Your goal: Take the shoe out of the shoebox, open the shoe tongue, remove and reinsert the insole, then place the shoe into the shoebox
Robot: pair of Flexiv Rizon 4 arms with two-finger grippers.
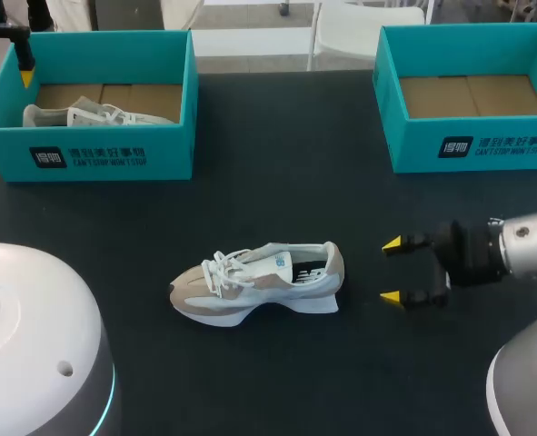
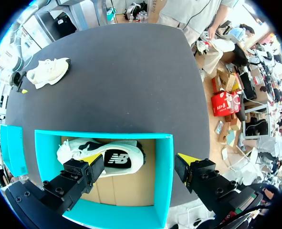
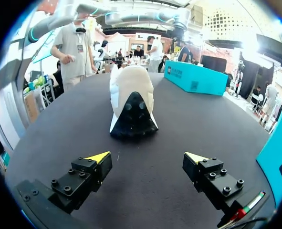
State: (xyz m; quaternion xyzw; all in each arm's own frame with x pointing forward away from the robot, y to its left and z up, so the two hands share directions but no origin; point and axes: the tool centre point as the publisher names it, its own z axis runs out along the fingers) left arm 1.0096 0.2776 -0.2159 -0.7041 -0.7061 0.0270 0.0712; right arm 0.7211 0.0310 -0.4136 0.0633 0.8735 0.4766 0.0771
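Desk: dark and matte [image 1: 277, 136], with the left shoebox [image 1: 114, 156] and right shoebox [image 1: 486, 150] at its far corners.
Right tool [image 1: 392, 271]: released, fingers wide apart, grasping nothing; just beside the shoe's heel, apart from it.
Left tool [image 2: 140, 161]: released, grasping nothing; above the left shoebox.
Shoe [image 1: 259, 282]: upright on its sole, mid-desk toward the front edge, toe toward the left edge.
Around: second shoe [image 1: 95, 115] lying inside the left shoebox.

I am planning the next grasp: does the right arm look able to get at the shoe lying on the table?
Probably yes. The right end effector is open and faces the heel of the shoe, with only bare table between them; nothing stands in the way.
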